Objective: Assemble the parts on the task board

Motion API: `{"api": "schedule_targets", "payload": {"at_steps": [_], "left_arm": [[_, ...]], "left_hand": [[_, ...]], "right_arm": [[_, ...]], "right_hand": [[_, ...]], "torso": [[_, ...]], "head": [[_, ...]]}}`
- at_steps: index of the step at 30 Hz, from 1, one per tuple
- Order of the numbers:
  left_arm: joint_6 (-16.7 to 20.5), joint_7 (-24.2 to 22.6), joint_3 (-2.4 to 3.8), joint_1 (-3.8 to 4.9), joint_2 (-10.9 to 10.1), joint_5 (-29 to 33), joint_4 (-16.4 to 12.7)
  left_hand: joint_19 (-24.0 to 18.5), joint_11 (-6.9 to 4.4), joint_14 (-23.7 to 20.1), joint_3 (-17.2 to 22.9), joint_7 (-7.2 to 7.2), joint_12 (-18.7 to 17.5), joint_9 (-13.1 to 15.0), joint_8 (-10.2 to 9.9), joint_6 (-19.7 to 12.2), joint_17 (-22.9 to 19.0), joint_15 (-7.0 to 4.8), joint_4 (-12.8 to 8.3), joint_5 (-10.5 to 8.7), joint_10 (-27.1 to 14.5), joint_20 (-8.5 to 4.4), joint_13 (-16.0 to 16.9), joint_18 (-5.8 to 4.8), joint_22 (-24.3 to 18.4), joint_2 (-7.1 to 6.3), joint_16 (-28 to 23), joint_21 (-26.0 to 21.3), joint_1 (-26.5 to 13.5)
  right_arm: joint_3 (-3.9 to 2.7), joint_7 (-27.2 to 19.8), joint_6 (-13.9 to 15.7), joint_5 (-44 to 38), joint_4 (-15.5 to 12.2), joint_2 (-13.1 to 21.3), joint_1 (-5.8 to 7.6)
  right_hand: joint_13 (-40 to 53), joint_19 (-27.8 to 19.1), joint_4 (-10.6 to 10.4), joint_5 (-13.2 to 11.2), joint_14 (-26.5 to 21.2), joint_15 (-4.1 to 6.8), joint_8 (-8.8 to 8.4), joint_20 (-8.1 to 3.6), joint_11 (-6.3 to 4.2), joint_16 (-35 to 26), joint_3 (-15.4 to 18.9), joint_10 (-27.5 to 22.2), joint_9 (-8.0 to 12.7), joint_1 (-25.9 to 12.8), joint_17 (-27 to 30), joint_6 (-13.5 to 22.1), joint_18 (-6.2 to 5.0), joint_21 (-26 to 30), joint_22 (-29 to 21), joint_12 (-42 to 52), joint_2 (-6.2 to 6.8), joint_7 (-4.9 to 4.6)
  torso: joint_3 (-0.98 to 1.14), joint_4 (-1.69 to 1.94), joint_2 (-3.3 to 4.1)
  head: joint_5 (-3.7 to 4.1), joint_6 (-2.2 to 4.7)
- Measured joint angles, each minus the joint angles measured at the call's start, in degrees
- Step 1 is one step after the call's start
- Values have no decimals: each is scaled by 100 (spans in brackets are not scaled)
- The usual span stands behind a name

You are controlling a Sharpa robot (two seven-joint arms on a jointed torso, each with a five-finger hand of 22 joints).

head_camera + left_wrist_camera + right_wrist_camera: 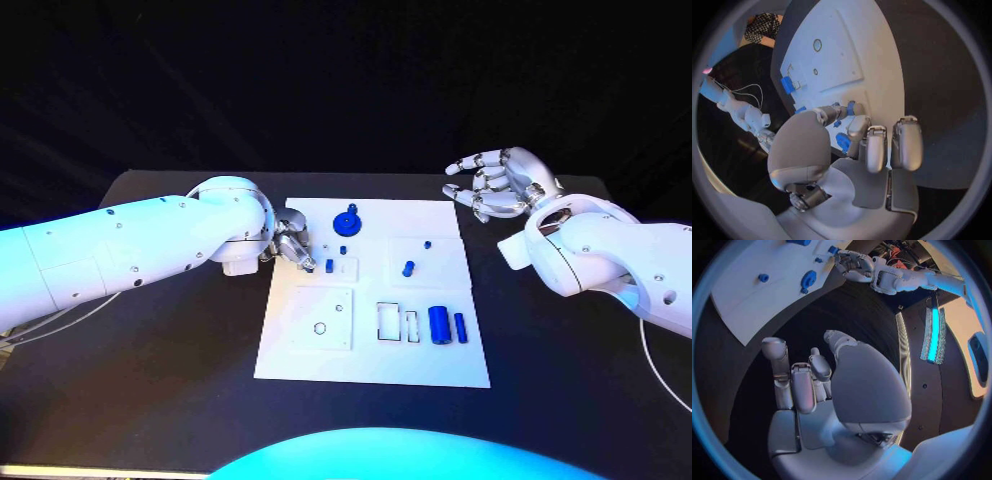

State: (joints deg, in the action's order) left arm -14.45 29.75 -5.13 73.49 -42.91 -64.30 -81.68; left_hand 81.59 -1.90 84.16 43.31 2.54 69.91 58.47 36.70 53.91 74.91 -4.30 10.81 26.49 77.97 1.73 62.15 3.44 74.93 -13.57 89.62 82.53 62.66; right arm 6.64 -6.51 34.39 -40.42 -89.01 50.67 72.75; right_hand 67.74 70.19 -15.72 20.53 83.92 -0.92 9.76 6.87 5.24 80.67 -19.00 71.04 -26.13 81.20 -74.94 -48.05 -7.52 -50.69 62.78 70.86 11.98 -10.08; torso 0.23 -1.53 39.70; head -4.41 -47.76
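Board: the white board (378, 340) lies flat in the middle of the black table (173, 340), its long sides running away from the robot.
Board edges: bare table shows along both long sides and in front of the near edge; the far edge lies close to the table's far edge.
Parts on the board: a round blue knob (348, 221) stands near the far edge; a small blue peg (329, 266) sits just inside the left edge; a blue pin (410, 268) lies right of centre; two blue cylinders (449, 327) lie side by side near the right edge, next to a rectangular slot (391, 322).
Raised plate: a square plate (322, 319) with small holes fills the near left of the board.
Left hand: the left hand (293, 243) hangs over the board's left edge beside the small peg, its fingers curled downward. In the left wrist view the fingertips (856, 126) are bunched close to blue pieces, but whether they grip one cannot be told.
Right hand: the right hand (500, 185) is raised off the far right corner of the board, over bare table, fingers apart and loosely bent, holding nothing.
Room between: the whole near half of the board lies uncovered by either arm.
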Motion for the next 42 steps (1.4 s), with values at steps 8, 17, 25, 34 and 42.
{"api": "schedule_targets", "payload": {"at_steps": [8, 17, 25, 34, 42], "left_arm": [[7, 1, -3, -3, 5, -3, 5], [25, 1, -5, -5, 9, -1, 13], [38, -1, -6, -6, 17, 2, 26], [38, 0, -11, -10, 29, -1, 63], [45, 2, -13, -13, 37, -3, 79]], "left_hand": [[21, -15, -21, -55, -40, 42, 32, 52, 40, 0, -21, -56, -34, 69, -21, 38, 1, 0, 44, 0, 23, -120], [21, -34, -1, 123, -53, 42, 5, 54, 54, 0, -42, -343, -109, 88, -21, 37, 1, -1, 97, 0, 23, -339], [20, -34, -21, 55, -82, 42, -37, 55, 85, 0, -62, -417, -135, 88, -20, 3, 2, -1, 135, 0, 23, -452], [20, -58, -21, -480, -163, 42, -82, 82, 167, 0, -62, -131, -201, 65, -20, 3, 2, -2, 158, 0, 22, -564], [20, -58, -22, -849, -160, 19, -119, 98, 163, 0, -61, 107, -201, 65, -20, 3, 2, -2, 196, 0, -5, -601]], "right_arm": [[0, 0, 0, 1, -12, 6, 0], [0, 0, 1, 2, -23, 14, 1], [0, -2, 7, 2, -26, 18, 1], [0, -4, 11, 3, -27, 18, 1], [0, -8, 13, 3, -23, 16, 1]], "right_hand": [[0, 0, 0, 0, 0, 0, 0, 0, 0, 0, 0, 0, 1, 0, 1, 0, 0, 0, -1, 0, 0, 0], [-21, 14, 0, 24, 0, 0, -1, -14, 0, -23, 0, 0, -4, 0, 1, 0, 1, 28, -12, 0, 0, 0], [-24, 13, 0, 24, 0, 0, -1, -14, 0, -34, 0, 0, -3, 0, 2, 0, 0, 46, -22, 0, 0, 0], [-30, 13, 3, 23, 0, 0, -1, -13, 0, -34, -2, 0, -3, 0, 2, 8, 0, 71, -40, 0, 0, -8], [-37, 12, 16, 23, 0, 0, 21, -12, 0, -34, -16, 0, -2, 0, 2, 17, 0, 77, -51, 0, 0, -16]], "torso": [[1, 3, 0], [1, 2, 0], [-5, 5, 0], [-8, 4, 1], [-8, 7, 0]], "head": [[2, -5], [7, -5], [15, -8], [25, -10], [36, -14]]}}
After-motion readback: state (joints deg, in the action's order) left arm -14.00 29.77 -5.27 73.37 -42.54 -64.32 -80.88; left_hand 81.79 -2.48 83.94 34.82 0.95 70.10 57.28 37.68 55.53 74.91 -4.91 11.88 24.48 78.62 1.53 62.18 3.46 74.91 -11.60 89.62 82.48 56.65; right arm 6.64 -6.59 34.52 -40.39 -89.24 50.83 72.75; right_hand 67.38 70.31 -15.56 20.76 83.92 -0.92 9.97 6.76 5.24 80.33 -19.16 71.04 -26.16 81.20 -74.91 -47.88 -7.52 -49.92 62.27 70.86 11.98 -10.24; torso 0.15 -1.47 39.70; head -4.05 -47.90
